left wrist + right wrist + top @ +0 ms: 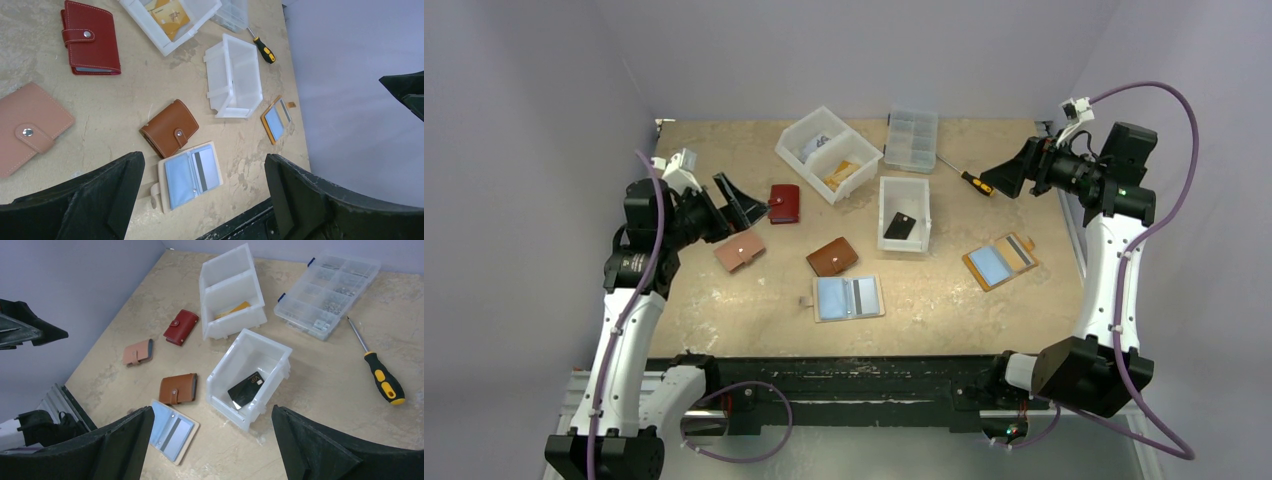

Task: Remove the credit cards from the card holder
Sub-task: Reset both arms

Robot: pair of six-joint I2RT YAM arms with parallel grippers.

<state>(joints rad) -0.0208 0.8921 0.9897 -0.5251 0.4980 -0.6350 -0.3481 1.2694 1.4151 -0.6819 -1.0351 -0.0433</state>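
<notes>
Pale violet walls stand around your beige worktop (724, 300), and the things are spread over it. Your left end effector (744, 203) hangs above the left side, near the red wallet (784, 203) and the pink wallet (740, 251). Its jaws stand wide apart and hold nothing. Your right end effector (1004, 175) hangs at the far right, near the screwdriver (969, 178). It is also fully spread, with nothing between the fingers.

The cream card holder (848, 298) lies opened flat near the front edge, in the middle. A light blue card (834, 297) sits in its left pocket, and a grey card (862, 294) with a dark stripe sits in its right one. Just behind it lies the brown wallet (832, 256), closed with its snap. The orange card holder (999, 262) lies open on the right side, apart from the others. It shows a second blue card (990, 265) and a striped card (1020, 251).

One black card (246, 389) lies at the bottom of the small white bin (905, 187), which stands further back between the two open holders. Behind this bin stand the two-part white bin (828, 153), with a yellow item (842, 173) in one part, and the clear parts box (911, 140).
</notes>
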